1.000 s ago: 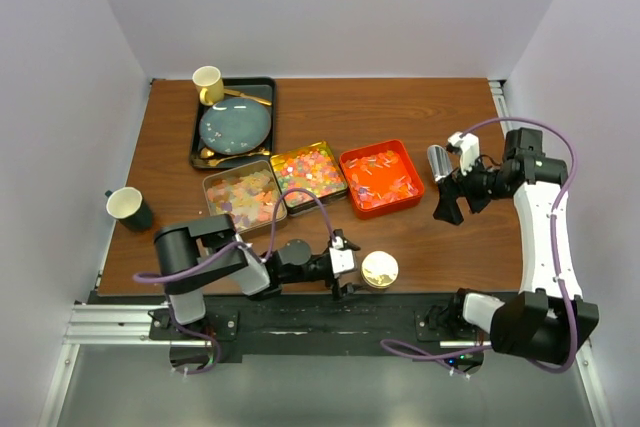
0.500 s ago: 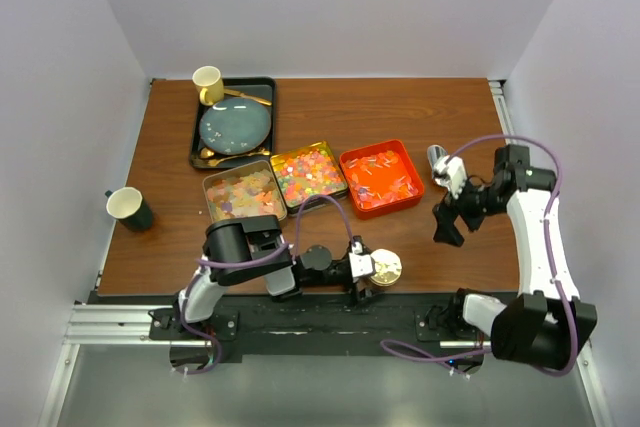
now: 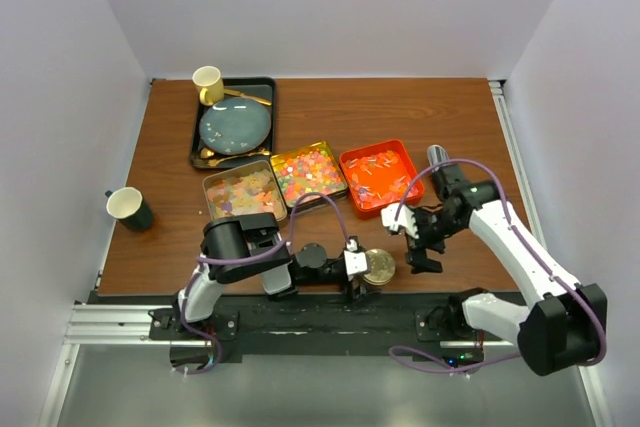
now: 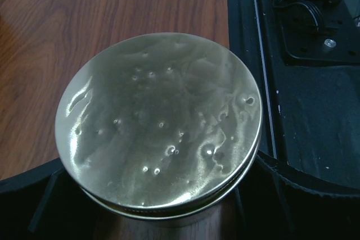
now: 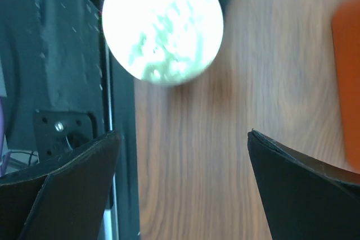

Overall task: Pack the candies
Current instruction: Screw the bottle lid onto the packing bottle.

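The candies lie in three containers in the top view: pastel ones in a silver tin (image 3: 243, 194), bright multicolour ones in a gold tin (image 3: 308, 172), red-white ones in a red tray (image 3: 380, 177). A gold round tin (image 3: 379, 267) with its lid (image 4: 160, 122) on stands at the table's near edge. My left gripper (image 3: 358, 267) (image 4: 157, 164) reaches it from the left, its fingers against both sides of the tin. My right gripper (image 3: 420, 244) (image 5: 183, 133) hangs open just right of the tin (image 5: 163, 26), over bare wood, holding nothing.
A metal scoop (image 3: 437, 157) lies right of the red tray (image 5: 351, 82). At the back left, a black tray (image 3: 196, 137) carries a blue plate (image 3: 235, 129), a yellow cup (image 3: 207, 82) and gold cutlery. A dark cup (image 3: 128, 207) stands at the left edge.
My left gripper has slid right to the gold round tin and narrowed around it. My right arm has swung from beside the scoop down and left, towards the tin.
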Robot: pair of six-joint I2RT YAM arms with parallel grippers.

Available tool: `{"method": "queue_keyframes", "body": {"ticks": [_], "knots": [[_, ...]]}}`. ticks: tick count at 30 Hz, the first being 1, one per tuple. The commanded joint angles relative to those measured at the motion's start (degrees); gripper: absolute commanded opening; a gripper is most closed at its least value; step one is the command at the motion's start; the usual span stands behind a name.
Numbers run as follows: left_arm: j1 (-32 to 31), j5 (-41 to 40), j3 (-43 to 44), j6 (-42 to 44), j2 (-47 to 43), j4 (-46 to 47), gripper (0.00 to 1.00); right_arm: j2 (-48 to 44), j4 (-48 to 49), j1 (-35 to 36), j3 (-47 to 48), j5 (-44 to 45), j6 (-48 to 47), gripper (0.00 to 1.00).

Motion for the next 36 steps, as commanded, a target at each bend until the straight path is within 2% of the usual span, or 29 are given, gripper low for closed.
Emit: {"method": "queue_keyframes", "body": {"ticks": [1, 8, 15, 29, 32, 33, 36], "knots": [[6.22, -5.03, -2.71, 0.71, -1.62, 4.50, 0.70, 2.59, 6.20, 7.66, 3.85, -2.50, 7.90, 0.99], [6.40, -7.13, -3.68, 4.68, 1.01, 8.18, 0.68, 8.30, 16.74, 13.82, 4.55, -4.35, 18.01, 0.99], [6.40, -8.02, -2.53, 7.49, 6.55, 10.21, 0.63, 9.71, 24.13, 15.23, 4.55, -3.65, 24.70, 0.99], [6.40, -9.69, -2.97, 9.69, 7.96, 7.93, 0.54, 12.26, 23.35, 15.67, 3.85, -5.40, 22.69, 0.99], [6.49, -8.99, -2.80, 9.95, 7.87, 6.79, 0.45, 13.32, 21.42, 15.76, 3.68, -5.05, 20.76, 0.99], [6.31, -9.08, -2.71, 10.04, 7.79, 6.44, 0.38, 13.58, 20.89, 15.85, 3.76, -4.87, 20.31, 0.99], [6.40, -8.99, -2.27, 10.30, 7.79, 4.77, 0.26, 13.67, 19.30, 15.85, 3.76, -4.61, 19.61, 0.99]]}}
